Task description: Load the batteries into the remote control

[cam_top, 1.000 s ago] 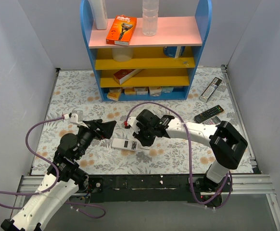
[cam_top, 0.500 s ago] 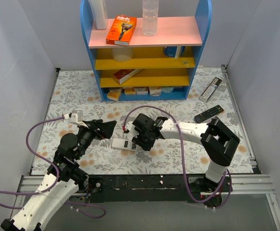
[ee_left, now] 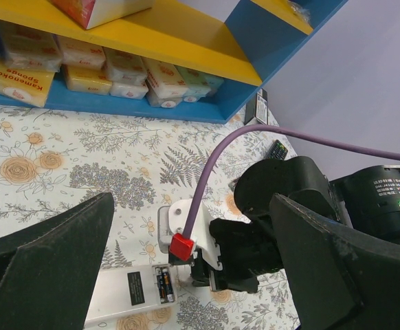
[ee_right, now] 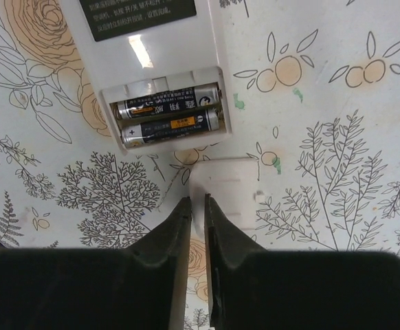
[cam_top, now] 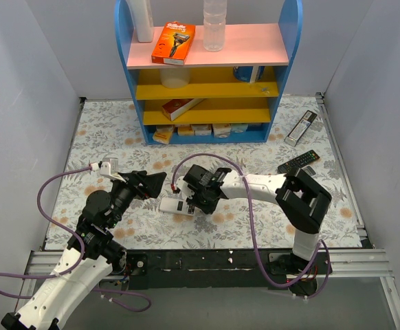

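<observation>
The remote control [cam_top: 173,205] [ee_left: 128,292] lies face down on the flowered mat, its white back up and its compartment uncovered. Two batteries [ee_right: 167,117] [ee_left: 163,284] lie side by side inside it. A loose white battery cover [ee_right: 231,189] rests on the mat just below the compartment. My right gripper [ee_right: 197,201] [cam_top: 194,204] points down at that cover, its jaws nearly together with the cover's left edge pinched between them. My left gripper [ee_left: 192,199] [cam_top: 152,180] hovers wide open to the left of the remote, holding nothing.
A blue shelf unit [cam_top: 207,69] with boxes and bottles stands at the back. Sponge packs [ee_left: 21,75] fill its lowest shelf. A black remote [cam_top: 298,163] and a long silver remote [cam_top: 301,128] lie at the far right. A purple cable [ee_left: 214,165] arcs over the right wrist.
My right arm has lowered its gripper beside the remote's open end, closing on the cover's edge. The left arm has not moved.
</observation>
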`<action>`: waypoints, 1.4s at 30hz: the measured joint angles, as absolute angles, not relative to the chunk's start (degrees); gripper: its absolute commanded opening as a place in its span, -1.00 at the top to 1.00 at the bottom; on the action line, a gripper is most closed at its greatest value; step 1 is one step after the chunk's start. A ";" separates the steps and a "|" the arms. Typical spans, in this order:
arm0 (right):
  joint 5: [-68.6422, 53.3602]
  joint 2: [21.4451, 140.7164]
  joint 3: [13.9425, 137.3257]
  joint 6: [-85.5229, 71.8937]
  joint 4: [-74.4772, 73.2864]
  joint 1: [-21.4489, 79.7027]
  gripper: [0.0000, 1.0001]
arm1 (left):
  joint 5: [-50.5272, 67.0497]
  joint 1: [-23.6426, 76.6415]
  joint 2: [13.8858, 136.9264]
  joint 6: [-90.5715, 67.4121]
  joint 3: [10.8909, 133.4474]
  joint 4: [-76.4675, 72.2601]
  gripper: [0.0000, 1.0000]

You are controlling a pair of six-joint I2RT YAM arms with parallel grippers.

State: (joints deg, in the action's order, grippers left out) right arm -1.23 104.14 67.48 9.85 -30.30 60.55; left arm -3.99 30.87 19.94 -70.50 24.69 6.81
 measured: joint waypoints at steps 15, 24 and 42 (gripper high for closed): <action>-7.27 98.83 67.09 7.03 -28.64 57.39 0.97 | -3.05 30.87 19.94 -70.91 22.68 4.38 -0.96; -22.20 82.98 62.87 -0.10 -16.71 51.05 0.97 | 4.56 30.87 20.03 -70.35 18.44 -5.28 -0.96; -43.13 72.01 51.77 -17.85 9.74 46.09 0.97 | 27.18 30.87 28.71 -69.36 16.03 -23.88 -0.96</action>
